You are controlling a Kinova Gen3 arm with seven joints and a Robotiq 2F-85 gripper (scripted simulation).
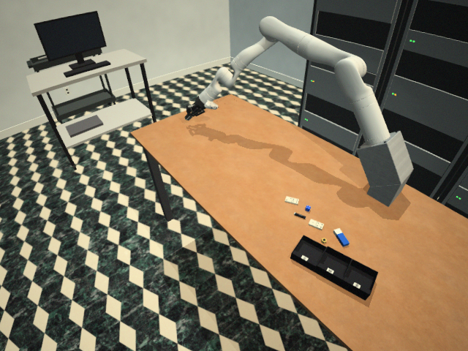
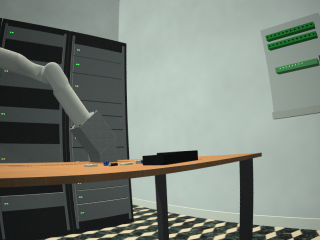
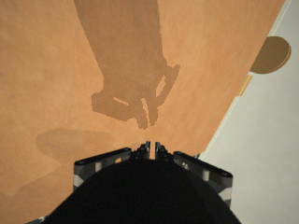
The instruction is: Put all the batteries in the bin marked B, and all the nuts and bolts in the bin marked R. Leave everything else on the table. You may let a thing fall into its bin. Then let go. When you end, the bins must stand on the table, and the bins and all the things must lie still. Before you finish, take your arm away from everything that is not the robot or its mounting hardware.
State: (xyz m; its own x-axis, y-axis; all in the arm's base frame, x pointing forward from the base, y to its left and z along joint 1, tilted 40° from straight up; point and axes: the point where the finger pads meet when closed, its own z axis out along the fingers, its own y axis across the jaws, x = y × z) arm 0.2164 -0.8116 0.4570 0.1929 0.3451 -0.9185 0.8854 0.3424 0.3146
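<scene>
Over far table corner, claw (image 1: pixel 190 114) pinched together, empty; battery (image 1: pixel 299 216) well apart.

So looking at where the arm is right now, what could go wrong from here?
The gripper is shut on nothing at the table's far corner, far from the battery and the nut; a long reach back may be slow or awkward. The nut sits right against the bin wall, so grasping it could nudge the bin.
</scene>
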